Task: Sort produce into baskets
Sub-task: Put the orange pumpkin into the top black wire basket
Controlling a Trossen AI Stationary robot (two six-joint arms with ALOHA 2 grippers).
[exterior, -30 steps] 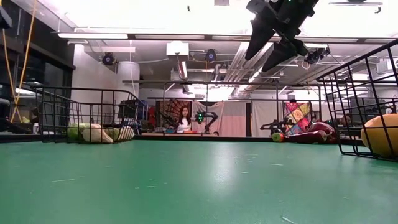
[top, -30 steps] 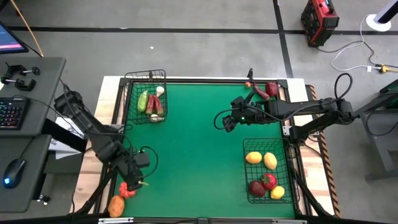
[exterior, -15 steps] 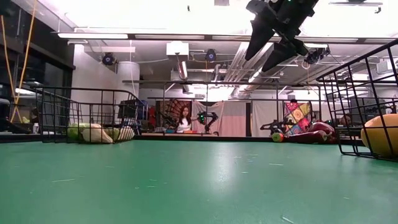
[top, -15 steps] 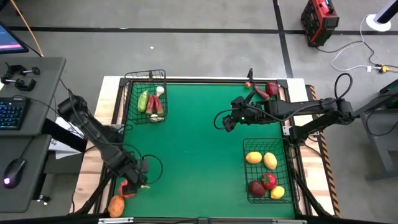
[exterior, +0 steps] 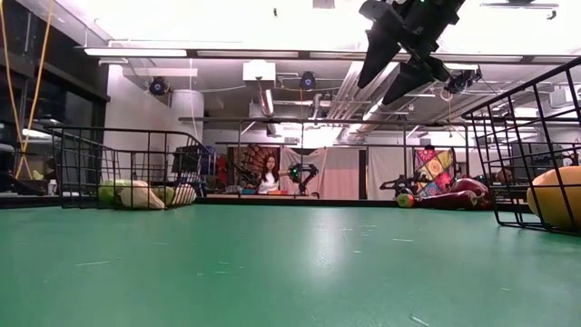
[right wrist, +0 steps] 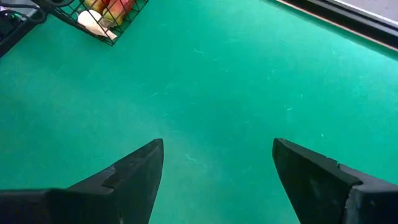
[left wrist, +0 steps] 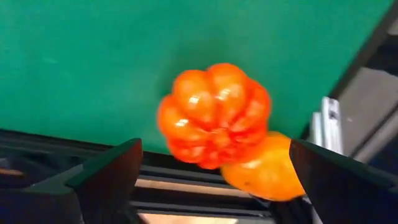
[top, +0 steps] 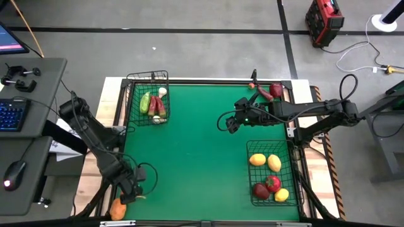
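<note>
Green felt covers the counter (top: pixel 196 157), where at the near-left corner the left hand (top: pixel 129 191) hangs spread wide, a ribbed orange-red toy tomato (left wrist: pixel 214 115) straight ahead between its fingers, touching a smooth orange fruit (left wrist: pixel 264 171). Mid-counter, far from both, the right hand (top: pixel 228 123) hovers released and empty.

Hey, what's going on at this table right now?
A two-armed robot is sorting toy produce into two wire baskets. The left tool is open at the table's near left corner, fingers either side of a ribbed orange pumpkin that lies against a smooth orange fruit. The right tool hangs open above mid-table, holding nothing. The small basket has a few pieces, the large basket five, and some red produce waits at the far edge.
</note>
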